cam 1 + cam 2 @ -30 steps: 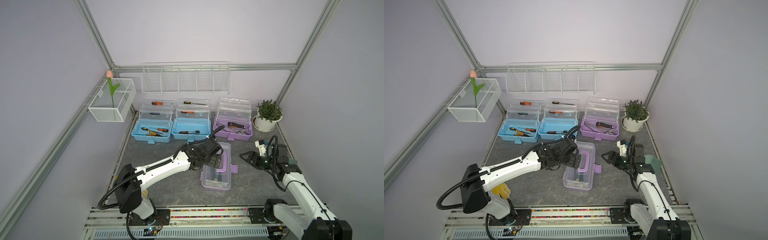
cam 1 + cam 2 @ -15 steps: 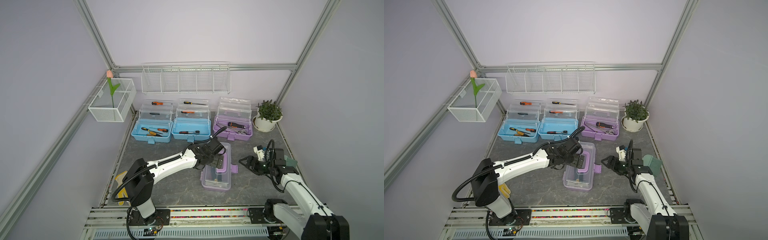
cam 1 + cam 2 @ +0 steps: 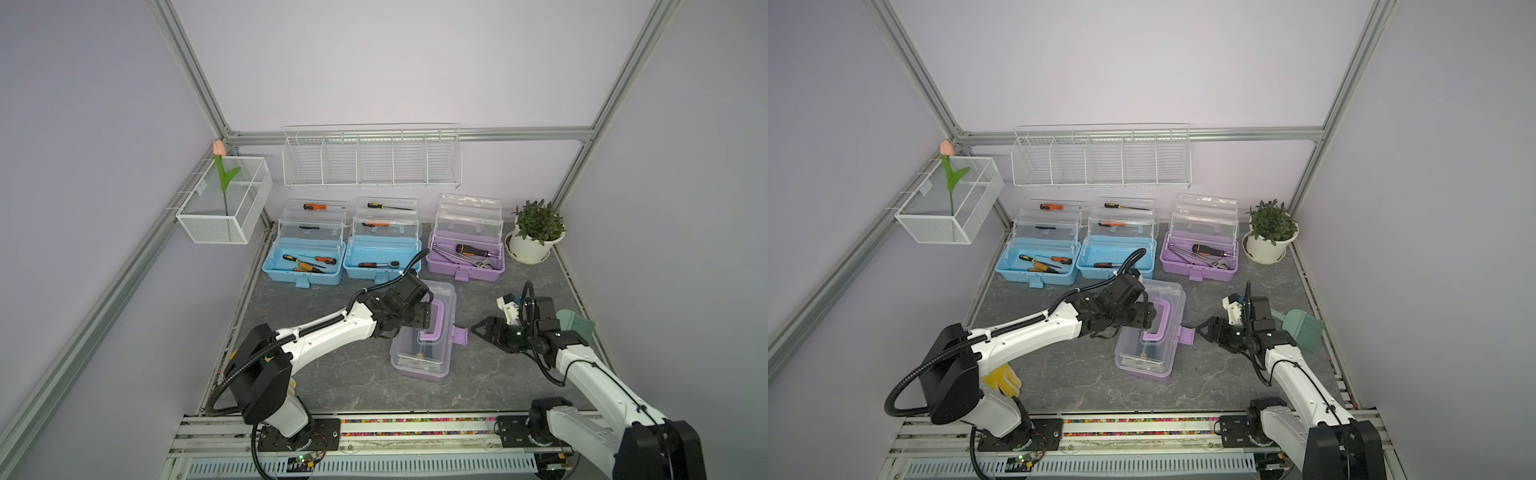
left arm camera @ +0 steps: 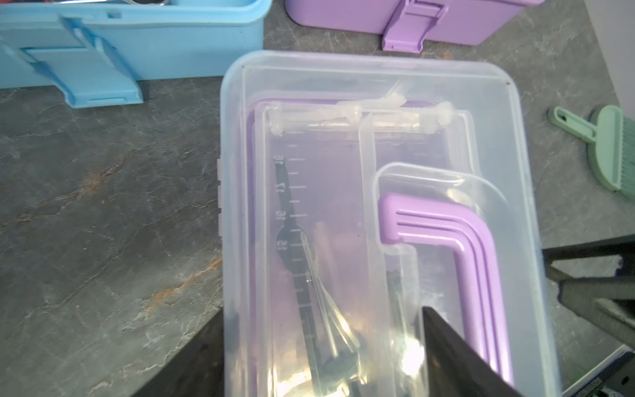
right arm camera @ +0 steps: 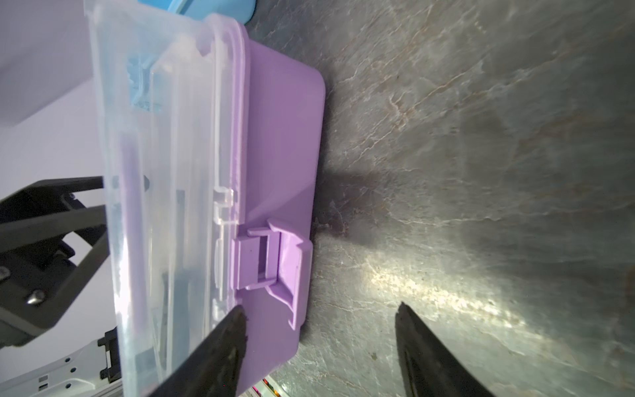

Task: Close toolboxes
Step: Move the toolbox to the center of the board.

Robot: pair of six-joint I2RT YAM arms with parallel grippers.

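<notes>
Grey marbled tabletop [image 3: 332, 374] under it all. From my seat, the right gripper [image 5: 319, 312] has its jaws apart, tips just beside the unfastened latch [image 5: 271, 268]. It juts straight at them from the near purple toolbox [image 3: 419, 365] mid-table, whose long axis runs across the claw's line. Left gripper [image 3: 424, 320], jaws apart too, sits over the clear lid [image 4: 343, 86] — I'd latch with the right arm.
</notes>
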